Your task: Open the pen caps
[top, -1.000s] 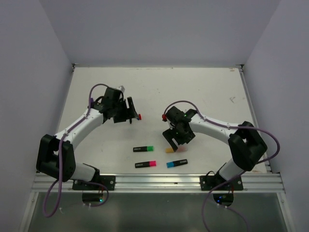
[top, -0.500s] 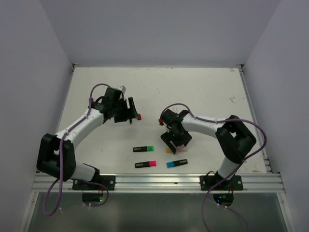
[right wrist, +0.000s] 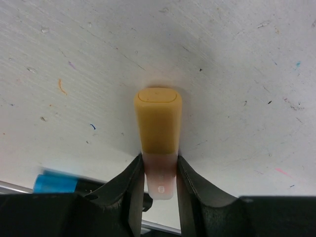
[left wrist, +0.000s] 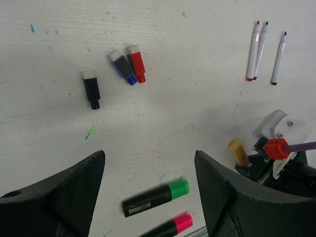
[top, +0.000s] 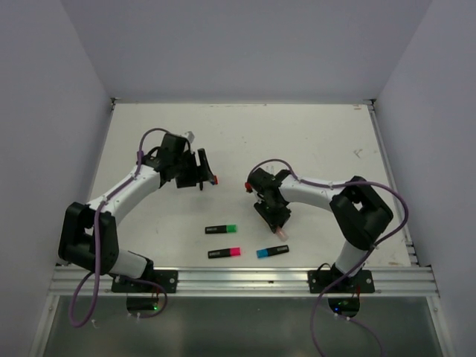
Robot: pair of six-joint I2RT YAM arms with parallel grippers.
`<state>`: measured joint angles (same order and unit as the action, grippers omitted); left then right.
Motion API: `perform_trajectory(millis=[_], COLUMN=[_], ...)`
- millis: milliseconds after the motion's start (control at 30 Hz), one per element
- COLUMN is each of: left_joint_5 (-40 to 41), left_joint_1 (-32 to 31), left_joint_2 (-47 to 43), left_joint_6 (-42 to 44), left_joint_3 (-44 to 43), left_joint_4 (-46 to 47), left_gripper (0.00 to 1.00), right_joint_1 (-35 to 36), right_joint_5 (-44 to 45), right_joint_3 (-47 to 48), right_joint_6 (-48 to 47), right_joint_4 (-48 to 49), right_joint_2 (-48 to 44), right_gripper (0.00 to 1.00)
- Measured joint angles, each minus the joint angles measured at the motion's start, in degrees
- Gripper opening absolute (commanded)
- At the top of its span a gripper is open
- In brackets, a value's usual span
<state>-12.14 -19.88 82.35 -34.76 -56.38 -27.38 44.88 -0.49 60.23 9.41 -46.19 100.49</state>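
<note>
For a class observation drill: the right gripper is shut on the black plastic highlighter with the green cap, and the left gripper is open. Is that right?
One slip. The right gripper is shut on the stubby peach highlighter with the orange cap, as the right wrist view shows; the black green-capped highlighter lies ungripped. The left gripper is open.

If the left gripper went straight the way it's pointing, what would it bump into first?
The left gripper would likely touch the bare table first, near the green-capped highlighter; depth is unclear.
</note>
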Motion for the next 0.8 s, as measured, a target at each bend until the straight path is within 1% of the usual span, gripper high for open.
perform_trajectory(millis=[200, 300, 400, 500, 633, 800], left_joint_5=[-3.9, -8.3, -13.3, -16.1, -17.8, -18.4], left_joint_1=[0.0, 0.0, -0.1, -0.6, -2.6, -5.3], left_joint_2=[0.4, 0.5, 0.5, 0.5, 1.1, 1.1], left_joint_6=[-1.6, -3.9, -7.8, -11.4, -15.7, -19.8], left_joint_3=[-0.2, 1.0, 3.9, 6.3, 6.6, 6.6], left_joint_4=[2.0, 7.1, 14.1, 19.2, 24.5, 28.7], left_gripper=[0.75, 0.75, 0.76, 0.76, 0.76, 0.76], right_joint_1=[0.1, 0.1, 0.1, -0.3, -1.4, -3.6], right_joint_5=[-0.9, -2.3, -4.5, -7.5, -10.7, -13.9], right_joint_3=[-1.9, -1.7, 1.0, 5.2, 9.2, 10.3], right_joint_6=[0.8, 1.7, 3.1, 4.9, 6.8, 9.1], right_joint_4=[2.4, 3.0, 1.9, 1.8, 1.9, 1.7], right_joint_2=[-2.6, -5.2, -8.2, -10.3, -11.5, -11.6], right_gripper=[0.0, 0.0, 0.0, 0.0, 0.0, 0.0])
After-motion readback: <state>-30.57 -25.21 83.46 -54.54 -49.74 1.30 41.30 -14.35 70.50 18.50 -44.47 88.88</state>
